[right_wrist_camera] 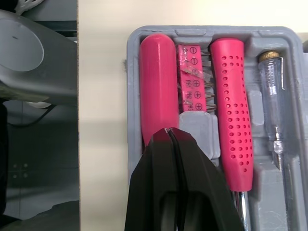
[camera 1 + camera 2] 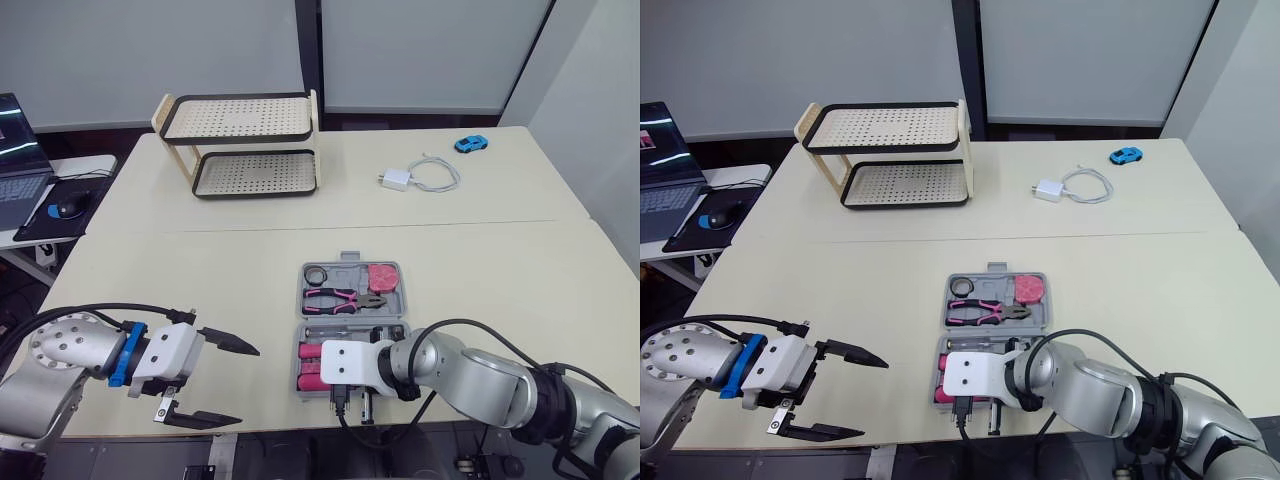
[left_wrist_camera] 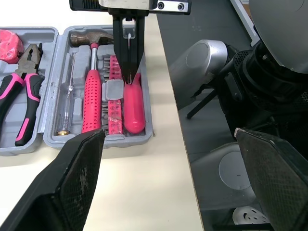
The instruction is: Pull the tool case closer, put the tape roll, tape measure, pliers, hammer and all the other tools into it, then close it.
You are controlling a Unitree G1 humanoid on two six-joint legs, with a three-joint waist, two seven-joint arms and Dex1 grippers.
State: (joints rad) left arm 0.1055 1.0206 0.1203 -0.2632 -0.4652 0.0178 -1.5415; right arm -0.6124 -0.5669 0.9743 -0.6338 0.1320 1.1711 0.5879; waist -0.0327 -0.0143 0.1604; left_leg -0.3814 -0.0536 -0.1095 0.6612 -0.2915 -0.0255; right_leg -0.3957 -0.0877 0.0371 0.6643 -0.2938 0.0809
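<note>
Right hand, pinched closed, touches the pink screwdriver in the tool case; left hand wide open.

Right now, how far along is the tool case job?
Done: the tool case sits open at the near edge of the table, with the tape roll, tape measure, pliers and hammer in their slots. In hand: the right gripper, shut, has its tips at the pink screwdriver lying in the case. The left gripper hovers open beside it. Left: closing the case.
</note>
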